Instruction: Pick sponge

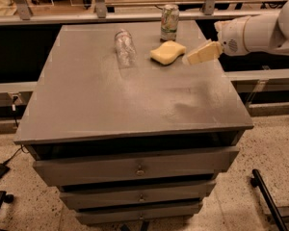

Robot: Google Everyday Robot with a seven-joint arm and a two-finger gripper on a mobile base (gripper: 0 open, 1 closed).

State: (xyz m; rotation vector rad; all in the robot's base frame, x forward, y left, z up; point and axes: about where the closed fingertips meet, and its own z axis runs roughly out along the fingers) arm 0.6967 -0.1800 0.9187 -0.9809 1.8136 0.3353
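The sponge [167,52], a pale yellow foam block with a wavy outline, lies on the grey cabinet top [130,90] towards the back right. My gripper [188,60] comes in from the right on the white arm [260,32], its cream-yellow fingers [203,53] pointing left, low over the top and just to the right of the sponge. It holds nothing.
A drink can [169,22] stands upright just behind the sponge. A clear plastic bottle [124,47] lies on its side to the sponge's left. The cabinet has drawers [135,170] in front. A rail and shelf run behind it.
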